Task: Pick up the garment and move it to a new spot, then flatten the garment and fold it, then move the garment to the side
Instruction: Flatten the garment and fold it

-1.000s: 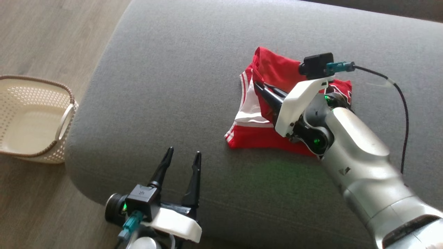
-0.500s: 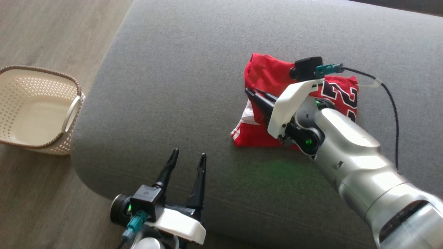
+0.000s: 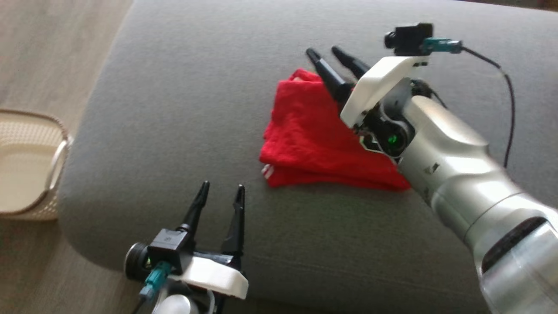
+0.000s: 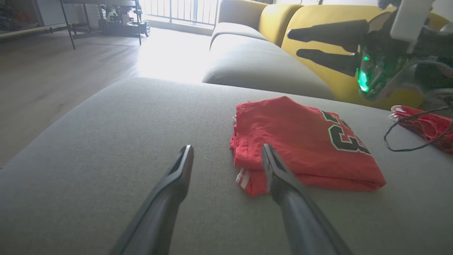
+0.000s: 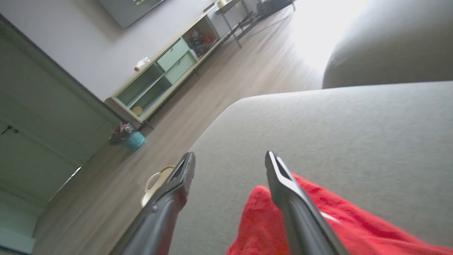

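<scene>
Bright red jersey-fabric sports top (image 3: pixel 318 139) lies folded in a compact stack on grey fabric sofa cushion (image 3: pixel 196 87), mid-right. Black "23" (image 4: pixel 345 136) faces up in the left wrist view. Right gripper (image 3: pixel 323 50) hovers above the top's far edge, fingers spread wide, holding nothing. Left gripper (image 3: pixel 222 187) sits near the cushion's front edge, also spread wide and empty, just short of the top's striped corner (image 4: pixel 242 179). Fabric is likely light, limp, a bit slippery; layers would slide apart if pinched by one ply. Best hold: through all layers at a folded edge, ideally both sides, so it shifts sideways intact.
</scene>
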Controlling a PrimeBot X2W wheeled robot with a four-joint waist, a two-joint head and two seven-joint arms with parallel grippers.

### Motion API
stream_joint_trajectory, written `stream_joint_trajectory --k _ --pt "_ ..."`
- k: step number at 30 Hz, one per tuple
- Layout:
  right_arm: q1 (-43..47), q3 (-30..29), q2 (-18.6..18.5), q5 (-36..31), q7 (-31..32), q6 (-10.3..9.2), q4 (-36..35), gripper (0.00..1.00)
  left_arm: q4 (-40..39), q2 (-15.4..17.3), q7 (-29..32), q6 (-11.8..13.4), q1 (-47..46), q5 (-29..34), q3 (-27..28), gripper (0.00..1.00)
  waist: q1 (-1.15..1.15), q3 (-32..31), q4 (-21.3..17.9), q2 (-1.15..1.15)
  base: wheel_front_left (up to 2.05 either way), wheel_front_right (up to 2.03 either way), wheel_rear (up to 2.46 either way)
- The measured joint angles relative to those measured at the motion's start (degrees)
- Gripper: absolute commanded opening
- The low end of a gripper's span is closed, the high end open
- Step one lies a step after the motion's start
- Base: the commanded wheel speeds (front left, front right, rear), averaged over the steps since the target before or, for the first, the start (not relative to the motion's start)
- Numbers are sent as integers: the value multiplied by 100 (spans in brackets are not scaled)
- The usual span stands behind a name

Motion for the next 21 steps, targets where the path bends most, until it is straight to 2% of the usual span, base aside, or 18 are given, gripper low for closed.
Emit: stream_joint_trajectory --k 6,10,13,16,18,21 --pt "-7 29 0 -260 -519 0 487 100 -81 -3 0 55 3 1 196 100 0 -37 -380 0 0 0 0" --pt "2 -319 -89 -748 -658 0 766 100 -165 -2 0 101 3 40 390 100 0 -61 -653 0 0 0 0" --pt "42 -1031 -502 -1454 -662 0 442 100 -222 9 0 125 8 55 563 100 0 -71 -831 0 0 0 0" --pt "550 -2041 -892 -2310 -682 0 -202 100 -256 10 0 152 16 55 736 100 0 -122 -971 0 0 0 0" --pt "1216 -2777 -943 -3037 -682 -1 -716 100 -299 9 0 179 31 55 834 100 0 -199 -1028 0 0 0 0" --pt "2414 -3797 -717 -4208 -681 0 -1630 100 -333 9 0 193 141 55 939 100 0 -337 -1098 0 0 0 0"
